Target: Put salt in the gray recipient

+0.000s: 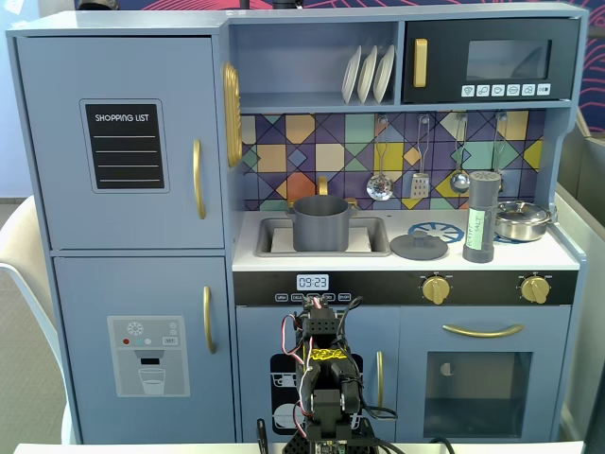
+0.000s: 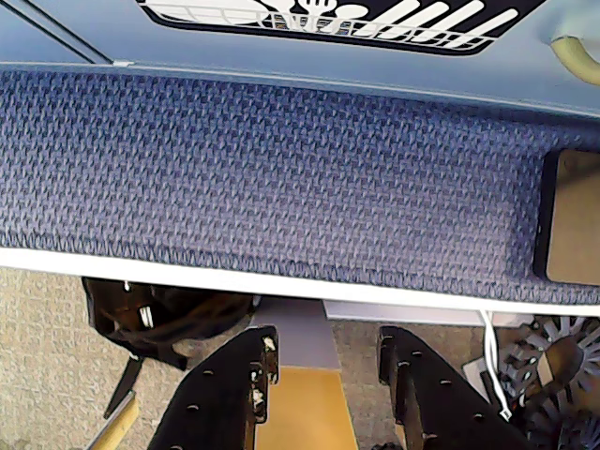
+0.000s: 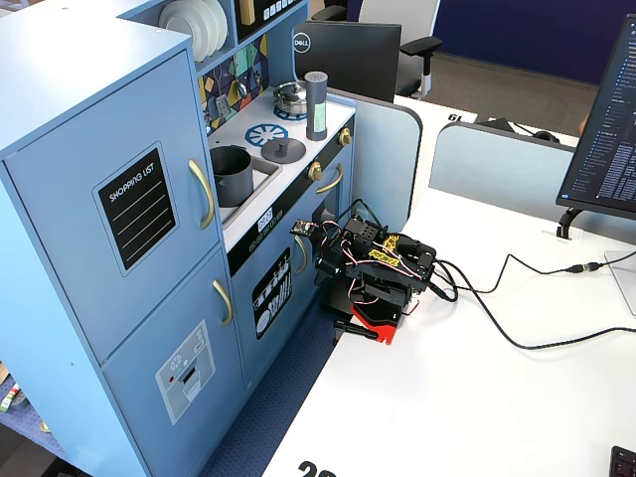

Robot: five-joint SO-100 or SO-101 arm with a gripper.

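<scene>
The salt (image 1: 481, 219) is a tall dark-gray shaker with a pale green label, upright on the toy kitchen's counter at the right, beside the stove ring; it shows too in the other fixed view (image 3: 316, 104). The gray recipient (image 1: 321, 224), a matte pot with a flared rim, stands in the sink (image 3: 231, 175). My arm (image 3: 378, 273) is folded low on the white table, in front of the kitchen's lower doors and well below the counter. In the wrist view my gripper (image 2: 325, 342) is open, nothing between its black fingers (image 2: 253, 375).
A flat gray lid (image 1: 419, 246) lies between pot and shaker. A shiny silver pan (image 1: 522, 220) sits right of the shaker. Ladles hang on the back wall (image 1: 421, 161). Cables (image 3: 517, 338) trail across the table. A black bag (image 2: 159, 314) lies on the floor below.
</scene>
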